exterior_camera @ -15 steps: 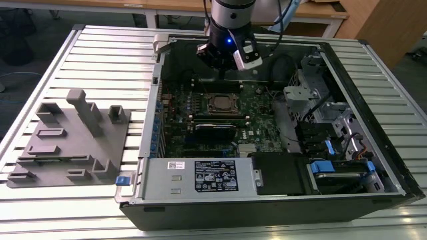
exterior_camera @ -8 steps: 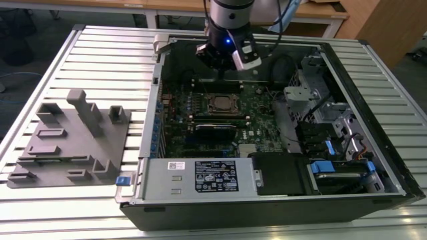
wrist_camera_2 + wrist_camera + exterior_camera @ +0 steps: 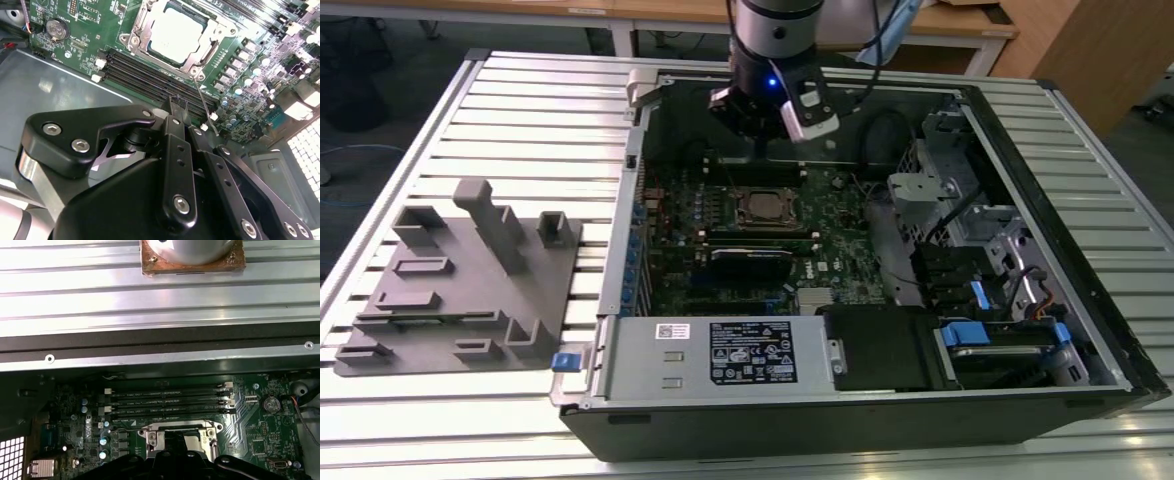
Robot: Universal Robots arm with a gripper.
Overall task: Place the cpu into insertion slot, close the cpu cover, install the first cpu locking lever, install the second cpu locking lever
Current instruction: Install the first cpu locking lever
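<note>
Gripper: clenched on nothing, tips together, hovering over the memory slots just beside the socket.
Cpu: seated in the insertion slot; the cpu cover looks down over it.
Locking lever: thin wire, standing free (likely the step in hand).
Technique: push with the closed tips, down then sideways under its hook, staying off the 4 memory slots.

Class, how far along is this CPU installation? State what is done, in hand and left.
Done: the cpu sits in the insertion slot, with the cpu cover down over it. In hand: the tool hovers beside a thin locking lever standing free. Left: that lever is unlatched; the other I cannot judge.
</note>
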